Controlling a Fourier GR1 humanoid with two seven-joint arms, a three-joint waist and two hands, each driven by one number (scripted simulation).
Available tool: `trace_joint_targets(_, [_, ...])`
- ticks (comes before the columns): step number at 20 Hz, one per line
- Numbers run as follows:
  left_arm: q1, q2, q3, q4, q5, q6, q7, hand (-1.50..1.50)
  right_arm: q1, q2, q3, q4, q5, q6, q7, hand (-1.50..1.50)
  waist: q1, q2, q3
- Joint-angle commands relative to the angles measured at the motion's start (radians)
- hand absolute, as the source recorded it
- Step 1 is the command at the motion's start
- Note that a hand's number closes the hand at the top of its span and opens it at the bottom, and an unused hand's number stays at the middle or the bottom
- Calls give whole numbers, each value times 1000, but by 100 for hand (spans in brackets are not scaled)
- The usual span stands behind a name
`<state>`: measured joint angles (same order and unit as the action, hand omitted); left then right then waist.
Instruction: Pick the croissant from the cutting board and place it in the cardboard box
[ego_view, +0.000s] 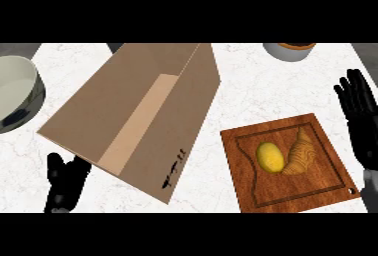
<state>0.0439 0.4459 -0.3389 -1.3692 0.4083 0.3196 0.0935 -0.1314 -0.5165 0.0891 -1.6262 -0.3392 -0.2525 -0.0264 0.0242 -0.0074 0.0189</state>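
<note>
At the far left we see a pale bowl (16, 92) on the white counter (266, 95). Below it our left hand (65, 181) rests low, fingers hidden behind the edge of the cardboard box. Next comes the cardboard box (136, 117), tipped up on one side. Right of it sits the wooden cutting board (291, 187), carrying a yellow lemon (271, 156) and, touching it, the croissant (300, 154). A grey cup (289, 50) stands at the top edge. Our right hand (360, 117) hangs beside the board, fingers straight, slightly spread, empty.
</note>
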Motion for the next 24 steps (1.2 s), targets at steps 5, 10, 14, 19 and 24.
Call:
trace_joint_targets(5, [75,280,148,-132,-153,112,-21,0,98,131,-83,12,-206,115,-133,-150,-68,-6,-11])
trace_joint_targets(10, [42,291,146,-114,-177,120,-29,0,215,-55,62,165,242,70,-321,-150,-77,19,-16])
trace_joint_targets(14, [-3,271,143,-83,-196,120,-50,0,272,150,-42,269,-26,212,-652,-150,-66,14,-12])
trace_joint_targets(19, [-43,252,153,-16,-208,75,-79,0,227,51,-145,547,40,359,-950,-150,-25,12,-17])
trace_joint_targets(24, [-132,224,145,21,-233,82,-57,0,189,-90,-76,592,268,224,-860,-150,-22,13,-18])
